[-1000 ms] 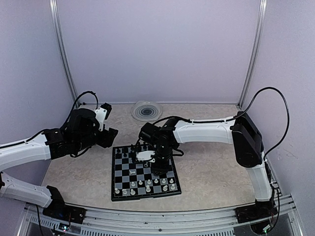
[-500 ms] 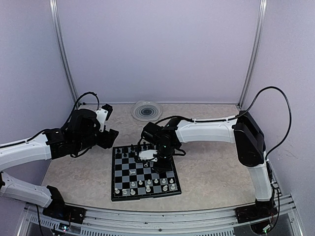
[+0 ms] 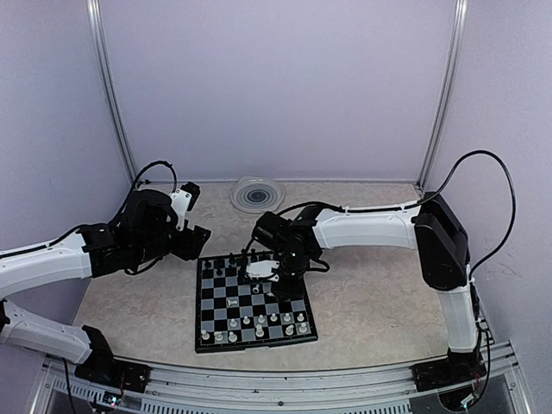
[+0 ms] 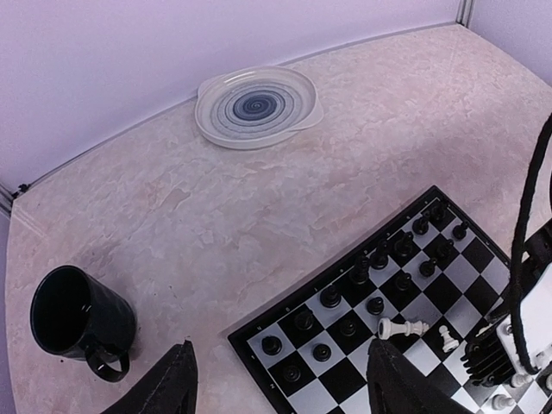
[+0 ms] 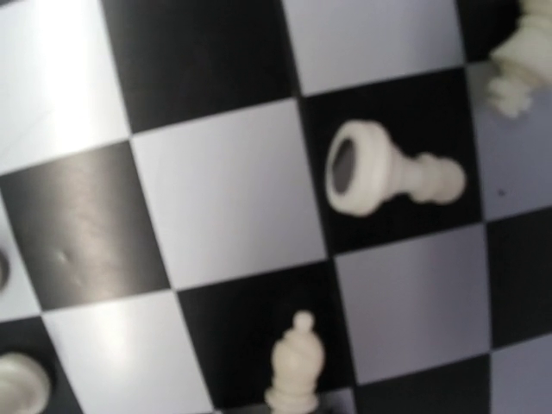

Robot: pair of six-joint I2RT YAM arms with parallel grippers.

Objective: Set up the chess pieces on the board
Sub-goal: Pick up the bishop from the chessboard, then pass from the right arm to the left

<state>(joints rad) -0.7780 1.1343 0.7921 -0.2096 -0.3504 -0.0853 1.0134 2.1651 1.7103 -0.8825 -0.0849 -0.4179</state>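
Observation:
The board (image 3: 231, 300) lies between the arms; white chess pieces (image 3: 255, 326) line its near rows and black ones (image 4: 376, 257) its far rows. My left gripper (image 4: 280, 349) hovers open over the board's far left corner (image 4: 259, 341), holding nothing. A white piece (image 4: 401, 328) lies tipped over mid-board. My right gripper (image 3: 280, 283) hangs low over the board's right half. Its fingers do not show in the right wrist view, where a white bishop (image 5: 297, 366) sits at bottom centre and a white pawn (image 5: 388, 177) lies on its side.
A black cup (image 4: 79, 323) stands on the table left of the board. A round clear ridged plate (image 4: 256, 106) sits at the back by the wall. The right arm's cable and wrist (image 4: 528, 328) cross the right edge of the left wrist view.
The right gripper has shifted slightly to the right over the board. The left arm has hardly moved.

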